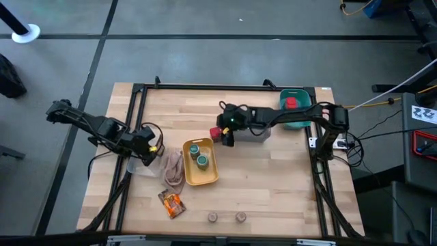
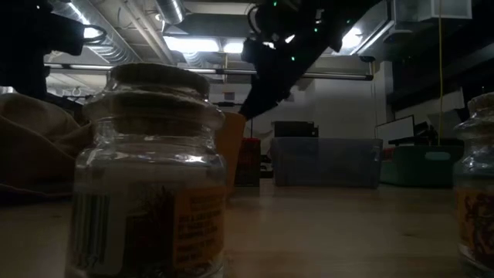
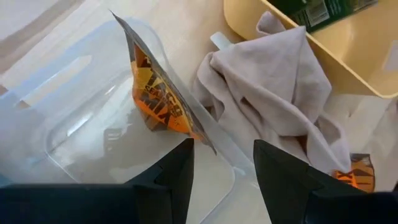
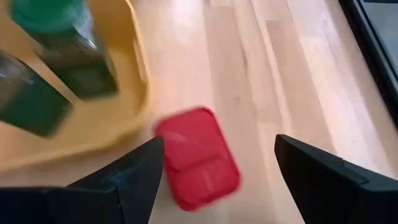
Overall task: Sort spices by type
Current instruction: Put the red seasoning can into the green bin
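Note:
My left gripper (image 1: 154, 145) (image 3: 222, 155) hangs open over the clear tray (image 3: 68, 106). An orange-brown sachet (image 3: 155, 93) stands in that tray, leaning on its wall, just ahead of the fingertips. My right gripper (image 1: 227, 137) (image 4: 219, 146) is open above a red-lidded spice container that stands upright on the table between the spread fingers. A second red-lidded container (image 1: 291, 102) sits in the teal tray (image 1: 304, 121). Two green-lidded jars (image 1: 198, 154) stand in the yellow tray (image 1: 205, 179). A dark sachet (image 1: 172, 203) and two tiny round jars (image 1: 212, 217) (image 1: 240, 216) rest near the table's near edge.
A beige cloth (image 1: 172, 167) (image 3: 273, 87) lies bunched between the clear tray and the yellow tray. A grey tray (image 1: 258, 132) sits under the right arm, beside the teal tray. In the low view one tiny jar (image 2: 147, 170) fills the foreground.

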